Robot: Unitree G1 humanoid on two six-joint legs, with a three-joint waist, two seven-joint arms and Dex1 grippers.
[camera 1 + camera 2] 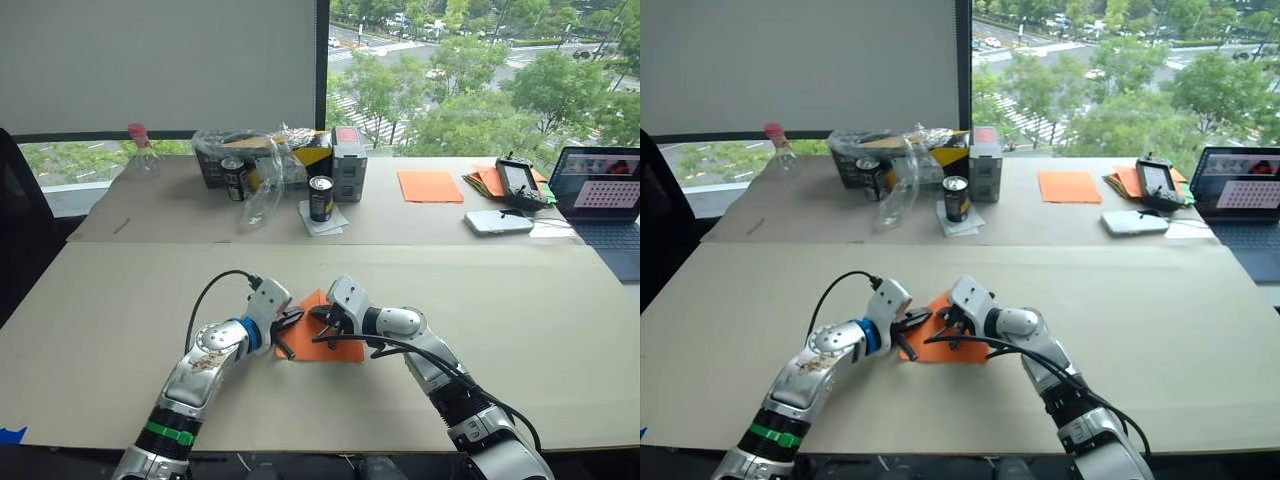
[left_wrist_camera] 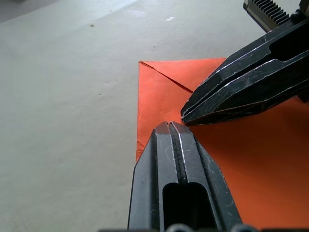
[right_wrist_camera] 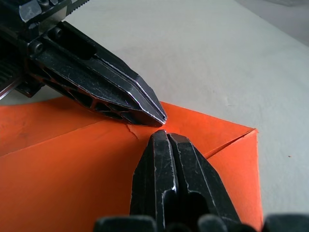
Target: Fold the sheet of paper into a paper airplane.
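- Paper: sheet of paper lies flat on the desk, near the front edge, about centre — bright orange, two corners folded over, crease showing in the L wrist view.
- L tool: fingers clenched together, tips pressed down on the paper close to its folded edge; not grasping anything.
- R tool: fingers also clenched tight, tips on the paper's top surface; nothing held between them.
- Both tools meet tip to tip over the sheet — nearly touching, coming in from opposite sides.
- Far half of desk, well apart from the sheet:
  - smooth orange sheet lying flat, w/ a fanned pile of orange sheets just beside it on the R
  - black handheld controller resting on that pile
  - white flat device in front of the controller
  - laptop at the far R edge, screen lit
  - two dark cans, one standing on a white napkin
  - crumpled clear plastic bag by a black tray
  - clear bottle w/ red cap at the far L
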